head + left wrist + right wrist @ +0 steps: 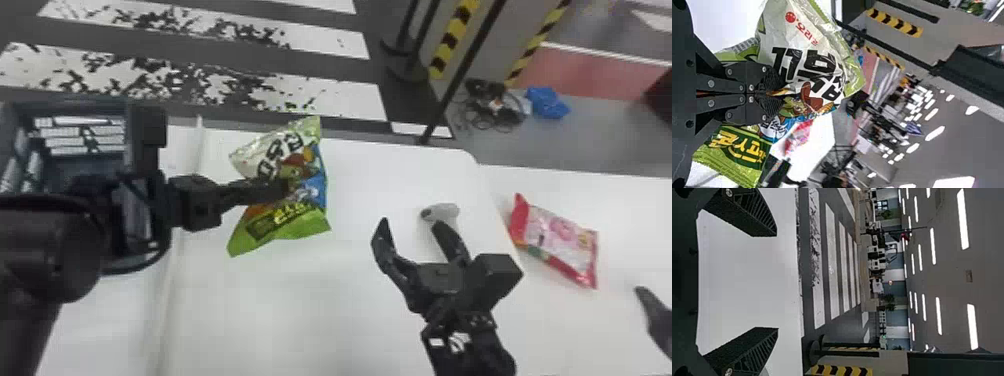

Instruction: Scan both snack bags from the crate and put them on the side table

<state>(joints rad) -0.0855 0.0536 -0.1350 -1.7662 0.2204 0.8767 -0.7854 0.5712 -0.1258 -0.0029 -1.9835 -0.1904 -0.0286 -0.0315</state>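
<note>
1. The left end effector (286, 189) is clenched on a crinkly green, white and blue plastic snack bag (310, 200) with cartoon figures, gripping it near its middle, over the white bench (300, 305). In the left wrist view, its two flat black fingers press close together, with the bag's film bunched between them and spreading out on both sides.
2. The right end effector (410, 222) is wide open over the bench. In the right wrist view, its fingers stand well apart with nothing held between them.
3. A small, rounded grey object (447, 212) sits on the bench, near the tip of one right finger; whether they touch, I cannot tell.
4. A pink and red plastic snack bag (560, 240) lies flat on the white side table (625, 200), to the right of the bench.
5. A blue-grey plastic crate (65, 102) with slotted walls stands at the far left, partly hidden by the left arm.
</note>
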